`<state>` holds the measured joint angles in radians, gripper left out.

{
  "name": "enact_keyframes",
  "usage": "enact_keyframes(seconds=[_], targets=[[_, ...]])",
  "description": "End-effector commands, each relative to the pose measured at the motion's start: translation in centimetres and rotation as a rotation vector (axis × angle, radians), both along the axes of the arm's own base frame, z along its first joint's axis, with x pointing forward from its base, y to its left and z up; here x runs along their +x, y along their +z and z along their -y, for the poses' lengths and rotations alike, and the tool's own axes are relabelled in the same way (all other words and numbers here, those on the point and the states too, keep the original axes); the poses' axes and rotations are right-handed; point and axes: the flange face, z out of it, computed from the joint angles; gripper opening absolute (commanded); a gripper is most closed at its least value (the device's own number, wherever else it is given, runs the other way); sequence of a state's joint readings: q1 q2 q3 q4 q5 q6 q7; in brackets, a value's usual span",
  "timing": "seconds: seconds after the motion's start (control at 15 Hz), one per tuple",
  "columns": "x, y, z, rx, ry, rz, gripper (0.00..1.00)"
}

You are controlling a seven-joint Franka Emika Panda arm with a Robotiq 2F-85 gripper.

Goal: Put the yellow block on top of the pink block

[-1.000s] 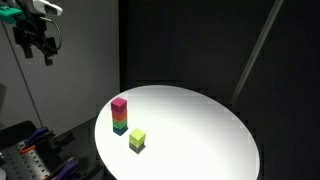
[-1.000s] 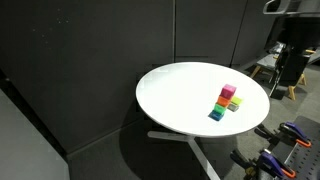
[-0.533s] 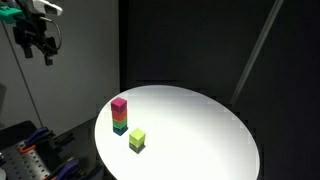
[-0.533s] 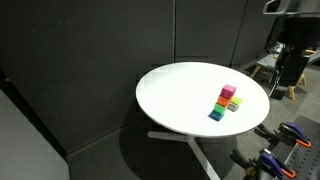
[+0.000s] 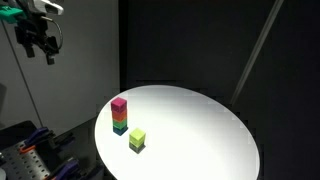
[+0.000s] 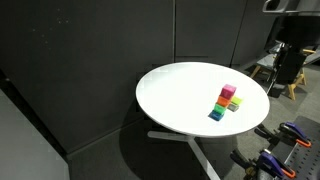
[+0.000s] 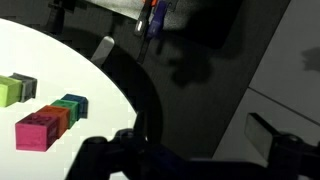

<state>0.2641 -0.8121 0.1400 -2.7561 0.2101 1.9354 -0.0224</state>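
The yellow block (image 5: 137, 136) rests on a grey cube (image 5: 137, 148) on the white round table (image 5: 200, 125), near its edge. Just beside it, the pink block (image 5: 119, 104) tops a stack of red-orange, green and blue cubes. Both show in the other exterior view, yellow block (image 6: 237, 101) and pink block (image 6: 229, 91). In the wrist view the pink block (image 7: 38, 131) and yellow block (image 7: 9, 90) lie at the far left. My gripper (image 5: 36, 48) hangs high, well off the table and far from the blocks. It is open and empty, and it shows in the wrist view (image 7: 195, 160).
Black panels surround the table (image 6: 180, 90). Clamps and tools lie on a bench below the table edge (image 5: 30, 160) and also show in an exterior view (image 6: 280, 155). The robot base stands by the table (image 6: 290, 60).
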Motion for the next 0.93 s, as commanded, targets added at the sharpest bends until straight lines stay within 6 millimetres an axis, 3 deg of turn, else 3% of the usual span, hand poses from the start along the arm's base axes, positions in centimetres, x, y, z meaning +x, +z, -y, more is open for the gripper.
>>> enact_keyframes(seconds=[0.0, 0.33, 0.87], targets=[[0.7, 0.3, 0.4, 0.004, -0.025, 0.049, 1.00], [2.1, 0.8, 2.0, 0.014, -0.102, 0.127, 1.00], [5.2, 1.6, 7.4, 0.011, -0.364, 0.241, 1.00]])
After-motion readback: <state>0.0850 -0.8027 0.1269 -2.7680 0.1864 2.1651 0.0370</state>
